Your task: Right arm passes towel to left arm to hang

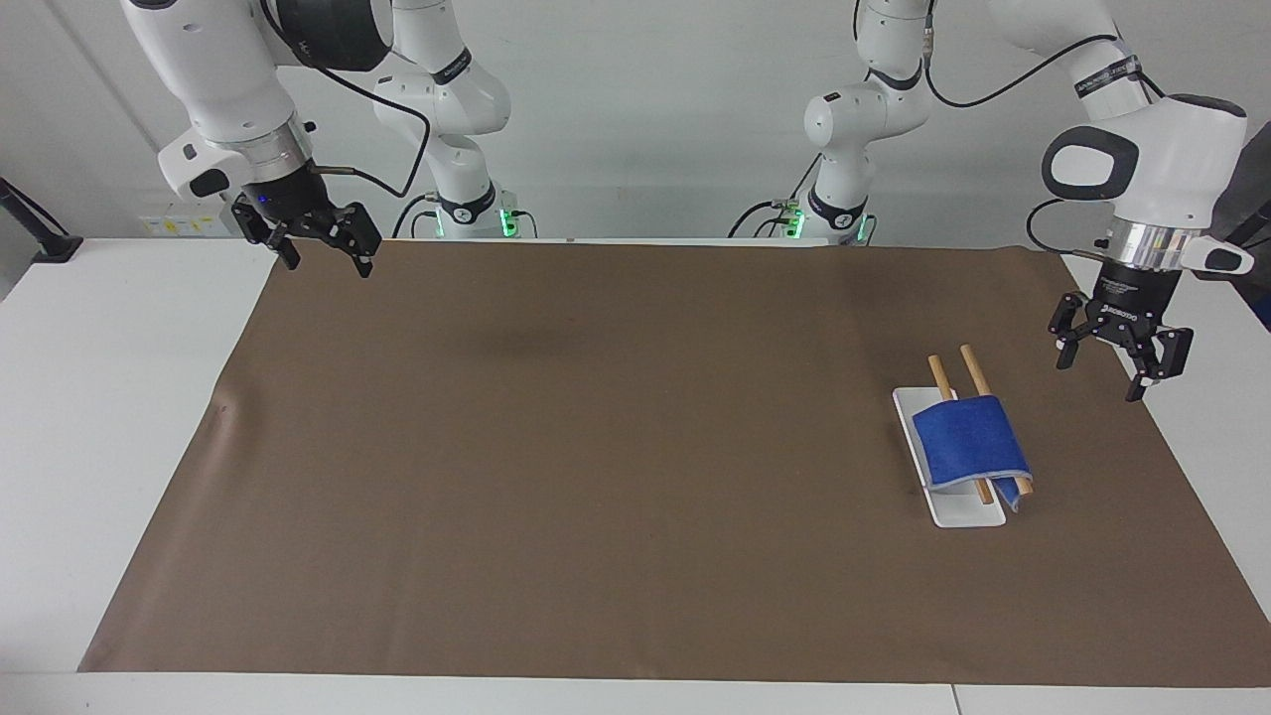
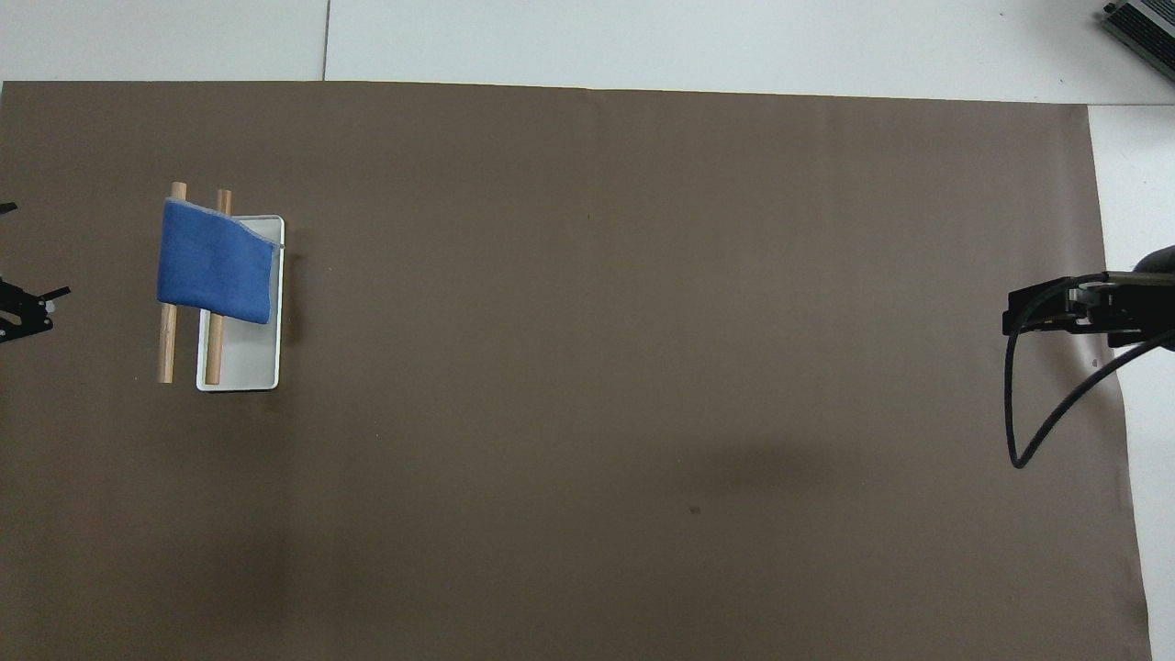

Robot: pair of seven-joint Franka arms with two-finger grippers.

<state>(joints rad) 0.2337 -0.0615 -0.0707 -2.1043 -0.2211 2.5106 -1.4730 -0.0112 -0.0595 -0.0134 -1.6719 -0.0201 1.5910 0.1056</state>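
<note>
The royal-blue towel (image 1: 968, 442) lies draped over the two wooden rods (image 1: 971, 369) of a small rack on a white base (image 1: 958, 511), toward the left arm's end of the table. One corner of it hangs down off the outer rod. The towel also shows in the overhead view (image 2: 216, 266). My left gripper (image 1: 1099, 377) is open and empty, raised over the mat's edge beside the rack, apart from the towel. Only its tip shows in the overhead view (image 2: 23, 312). My right gripper (image 1: 330, 266) is open and empty and waits over the mat's edge at the right arm's end.
A brown mat (image 1: 596, 447) covers most of the white table (image 1: 119, 397). The right arm's black cable (image 2: 1037, 404) loops over the mat at its end.
</note>
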